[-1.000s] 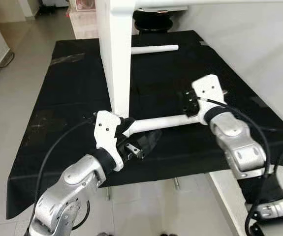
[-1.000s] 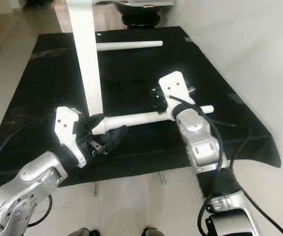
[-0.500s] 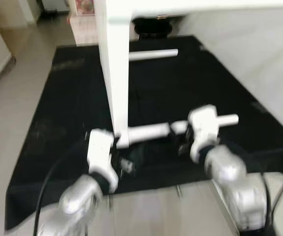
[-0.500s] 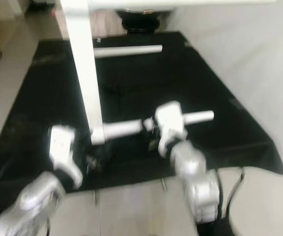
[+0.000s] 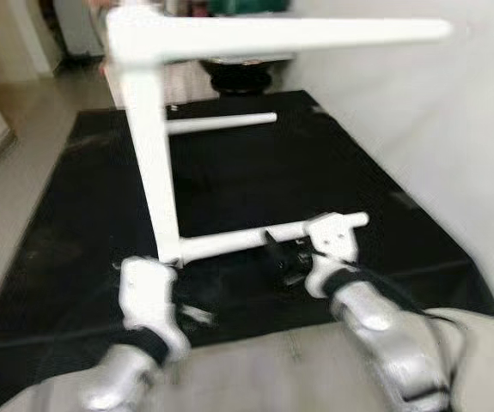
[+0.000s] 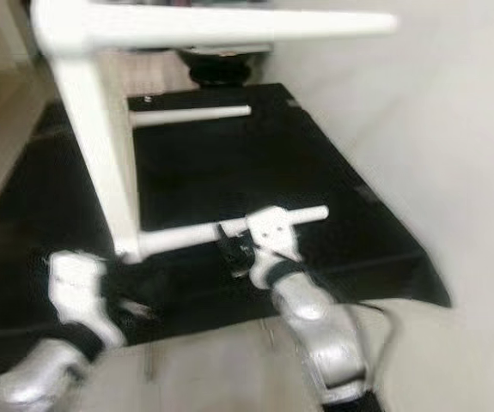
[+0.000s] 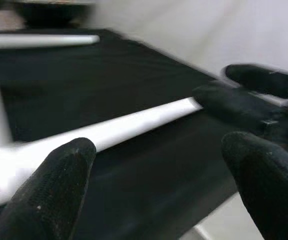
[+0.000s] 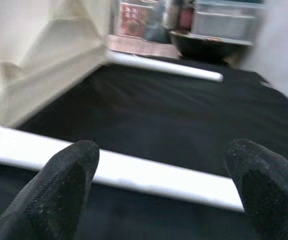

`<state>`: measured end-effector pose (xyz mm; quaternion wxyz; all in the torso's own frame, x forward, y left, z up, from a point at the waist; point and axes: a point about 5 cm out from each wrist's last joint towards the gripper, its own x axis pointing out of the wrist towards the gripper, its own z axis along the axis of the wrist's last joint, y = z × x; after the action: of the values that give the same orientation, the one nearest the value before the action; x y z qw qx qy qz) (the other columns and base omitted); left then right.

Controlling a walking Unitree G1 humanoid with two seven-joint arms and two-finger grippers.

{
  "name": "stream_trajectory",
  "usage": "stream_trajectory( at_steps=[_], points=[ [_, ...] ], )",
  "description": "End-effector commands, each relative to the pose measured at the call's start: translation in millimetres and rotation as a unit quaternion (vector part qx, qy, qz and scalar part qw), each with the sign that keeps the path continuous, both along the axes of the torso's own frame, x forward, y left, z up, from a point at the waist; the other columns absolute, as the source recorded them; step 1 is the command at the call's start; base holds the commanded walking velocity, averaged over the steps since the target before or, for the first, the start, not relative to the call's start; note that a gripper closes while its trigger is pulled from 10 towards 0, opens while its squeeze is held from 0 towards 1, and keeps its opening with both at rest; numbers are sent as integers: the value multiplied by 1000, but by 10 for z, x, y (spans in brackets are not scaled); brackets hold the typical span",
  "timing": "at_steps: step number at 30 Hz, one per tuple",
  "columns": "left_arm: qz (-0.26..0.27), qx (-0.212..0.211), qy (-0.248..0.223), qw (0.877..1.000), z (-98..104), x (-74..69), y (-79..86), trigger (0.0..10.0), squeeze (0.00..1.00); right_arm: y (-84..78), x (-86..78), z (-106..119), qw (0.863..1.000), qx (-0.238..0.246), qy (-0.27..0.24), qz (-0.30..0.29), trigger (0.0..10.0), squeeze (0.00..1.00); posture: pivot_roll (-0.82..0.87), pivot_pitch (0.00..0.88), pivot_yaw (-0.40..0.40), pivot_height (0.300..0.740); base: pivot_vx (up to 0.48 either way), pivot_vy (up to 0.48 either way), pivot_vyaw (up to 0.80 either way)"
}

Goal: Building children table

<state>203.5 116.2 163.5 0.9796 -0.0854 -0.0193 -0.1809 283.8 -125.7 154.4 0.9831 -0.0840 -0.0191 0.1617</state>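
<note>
I am working on the white table frame (image 5: pixel 156 146), which stands tilted on the black cloth (image 5: pixel 229 172) that covers a table; its lower bar (image 5: pixel 229 245) runs just above the cloth, between my two hands. I judge the frame to be stiff and quite light, but long and awkward, so it may swing or tip if I hold it at one end only. Its painted surface looks smooth and could slip between the rubber fingers. The best place to take it, I think, is on this lower bar, one hand at each side, close to the upright post. My left hand (image 7: pixel 154 190) is wide open, the fingers (image 7: pixel 58 170) apart, with the bar passing just in front of them and nothing held. My right hand (image 8: pixel 159 190) is also wide open, its fingers (image 8: pixel 63 175) spread to both sides of the bar but not clamped on it. A second white bar (image 5: pixel 221 123) of the frame runs farther away over the cloth. The head pictures are blurred.
</note>
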Motion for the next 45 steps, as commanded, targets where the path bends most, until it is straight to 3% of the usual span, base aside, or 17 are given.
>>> stream_trajectory(
  at_steps=[1, 15, 22, 36, 45],
  points=[
    [35, 6, 13, 999, -71, 2, 98, 10000, 0, 36, 11, -20, 1000, 6, 1, 1, 10000, 0, -19, 67, 40, 740, 0, 0, 0],
    [88, 63, 2, 994, -101, 113, 279, 10000, 0, 68, 102, -37, 1000, 9, -8, 0, 10000, 0, -31, 40, 49, 740, 0, 0, 0],
    [95, 67, 3, 993, -136, 130, 311, 10000, 0, 76, 147, 8, 999, 32, -21, 18, 10000, 0, -28, 28, 46, 740, 0, 0, 343],
    [24, 54, -34, 998, -15, 308, 119, 10000, 0, 39, 242, 101, 999, 24, -40, 7, 10000, 0, -51, 9, 54, 740, 280, 0, 248],
    [15, 49, -38, 998, 11, 351, 60, 10000, 0, 16, 263, 153, 998, 28, -48, 9, 10000, 0, -52, 14, 51, 740, 218, 0, 0]
  ],
)
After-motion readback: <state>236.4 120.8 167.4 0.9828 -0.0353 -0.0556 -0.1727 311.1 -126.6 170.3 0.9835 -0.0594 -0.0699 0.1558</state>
